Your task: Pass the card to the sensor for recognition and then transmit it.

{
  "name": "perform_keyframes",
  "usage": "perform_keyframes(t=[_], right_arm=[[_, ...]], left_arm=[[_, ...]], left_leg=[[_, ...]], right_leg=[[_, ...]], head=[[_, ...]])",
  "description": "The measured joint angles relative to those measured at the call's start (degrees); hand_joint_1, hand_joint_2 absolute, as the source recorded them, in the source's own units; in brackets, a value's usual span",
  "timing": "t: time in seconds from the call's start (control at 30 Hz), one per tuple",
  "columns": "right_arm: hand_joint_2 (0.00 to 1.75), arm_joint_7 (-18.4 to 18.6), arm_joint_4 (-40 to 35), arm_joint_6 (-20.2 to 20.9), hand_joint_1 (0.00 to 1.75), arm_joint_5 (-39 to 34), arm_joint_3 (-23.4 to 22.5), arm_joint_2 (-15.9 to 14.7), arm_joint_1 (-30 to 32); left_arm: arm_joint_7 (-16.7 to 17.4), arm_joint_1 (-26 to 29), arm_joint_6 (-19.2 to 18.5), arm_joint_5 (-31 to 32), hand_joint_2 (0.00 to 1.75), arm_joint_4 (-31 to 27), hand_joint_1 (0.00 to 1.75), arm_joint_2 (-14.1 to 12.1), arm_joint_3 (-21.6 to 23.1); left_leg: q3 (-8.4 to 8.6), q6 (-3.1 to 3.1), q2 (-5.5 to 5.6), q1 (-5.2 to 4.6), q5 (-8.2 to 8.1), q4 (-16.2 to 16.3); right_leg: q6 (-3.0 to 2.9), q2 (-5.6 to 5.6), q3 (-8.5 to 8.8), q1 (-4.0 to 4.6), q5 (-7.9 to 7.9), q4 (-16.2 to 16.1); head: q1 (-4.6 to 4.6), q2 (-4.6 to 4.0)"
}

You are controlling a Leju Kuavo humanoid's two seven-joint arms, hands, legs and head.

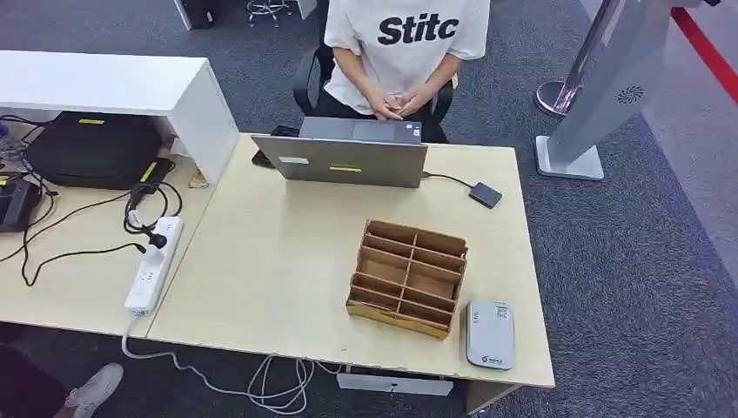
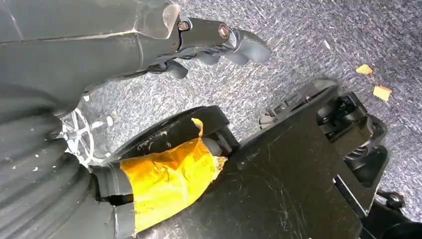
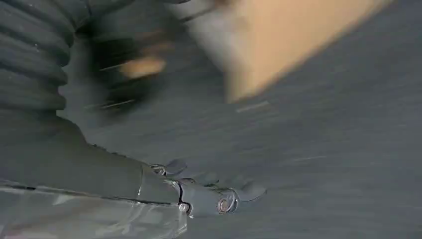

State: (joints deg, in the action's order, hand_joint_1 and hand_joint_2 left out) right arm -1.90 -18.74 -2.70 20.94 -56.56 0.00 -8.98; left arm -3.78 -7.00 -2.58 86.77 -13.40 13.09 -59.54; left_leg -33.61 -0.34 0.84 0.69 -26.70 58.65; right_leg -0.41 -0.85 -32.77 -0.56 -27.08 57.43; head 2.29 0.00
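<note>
A wooden divider box (image 1: 407, 277) with several slots stands on the pale table (image 1: 270, 261), right of centre. Beside it, at the table's front right corner, lies a flat grey device (image 1: 489, 334) with a small label. My left hand (image 2: 214, 42) hangs over grey carpet in the left wrist view, fingers loosely curved and apart, holding nothing. In the right wrist view, which is blurred by motion, my right hand (image 3: 209, 191) also hangs over carpet with its fingers stretched out and nothing in them.
A person in a white T-shirt (image 1: 405, 52) sits behind a grey laptop (image 1: 344, 157) at the table's far edge. A small black box (image 1: 486, 194) is wired to the laptop. A power strip (image 1: 154, 264) and cables lie left. A grey stand (image 1: 600, 96) rises at right.
</note>
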Motion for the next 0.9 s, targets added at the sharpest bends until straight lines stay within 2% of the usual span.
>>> perform_keyframes(t=[0.07,0.23,0.3,0.43,0.57,0.73,0.8,0.9], right_arm=[[1.75,4.9,1.7,-2.5,0.00,1.4,-0.2,1.0,1.8],[1.75,13.5,4.7,-6.4,0.00,6.4,0.4,3.0,3.6],[1.75,11.7,5.0,-5.9,0.00,8.7,1.2,3.2,4.0],[1.75,3.3,5.1,-3.0,0.00,15.0,4.3,3.2,4.1],[1.75,-0.1,5.4,-2.1,0.00,23.2,10.0,3.2,4.2],[1.75,3.4,6.4,-0.7,0.00,29.5,16.5,3.2,4.5],[1.75,7.2,6.6,0.7,0.00,30.8,18.3,3.3,4.6],[1.75,13.7,6.7,0.0,0.00,31.5,19.4,3.4,5.1]], left_arm=[[-0.3,0.2,0.0,-0.6,1.75,0.0,0.00,-0.1,-0.2],[-0.7,0.5,0.4,-0.6,1.75,0.0,0.00,-0.2,-0.7],[-0.5,0.5,0.6,-0.4,1.75,0.0,0.00,-0.2,-0.8],[-0.2,0.5,0.8,-0.3,1.75,0.0,0.00,-0.3,-0.9],[0.7,0.4,1.2,-0.2,1.75,0.0,0.00,-0.3,-0.9],[1.3,0.4,1.8,-0.1,1.75,0.0,0.00,-0.3,-0.9],[1.7,0.4,2.2,0.3,1.75,0.0,0.00,-0.3,-0.9],[2.3,0.3,2.7,0.4,1.75,0.0,0.00,-0.3,-0.9]], left_leg=[[0.01,-0.07,-0.08,0.04,-0.04,0.0],[0.10,-0.08,-0.30,0.02,-0.04,0.0],[0.09,-0.13,-0.30,0.01,0.00,0.0],[0.14,-0.12,-0.48,-0.03,0.00,0.0],[0.15,-0.12,-0.47,-0.04,0.00,0.0],[0.16,-0.12,-0.47,-0.03,0.00,0.0],[0.16,-0.12,-0.48,-0.01,0.00,0.0],[0.14,-0.12,-0.47,-0.01,0.00,0.0]], right_leg=[[-0.04,0.06,-0.01,0.03,-0.02,0.0],[-0.08,0.26,-0.02,0.03,-0.03,0.1],[-0.11,0.26,-0.01,0.03,0.00,0.1],[-0.07,0.36,-0.01,0.02,0.04,0.1],[-0.07,0.36,0.00,0.01,0.07,0.1],[-0.07,0.37,-0.01,0.01,0.06,0.1],[-0.07,0.37,-0.01,0.01,0.06,0.1],[-0.08,0.36,-0.01,0.01,0.05,0.1]], head=[[0.02,0.00],[0.02,0.00],[0.02,0.00],[0.02,0.00],[0.02,0.00],[0.02,0.00],[0.02,0.00],[0.02,0.00]])
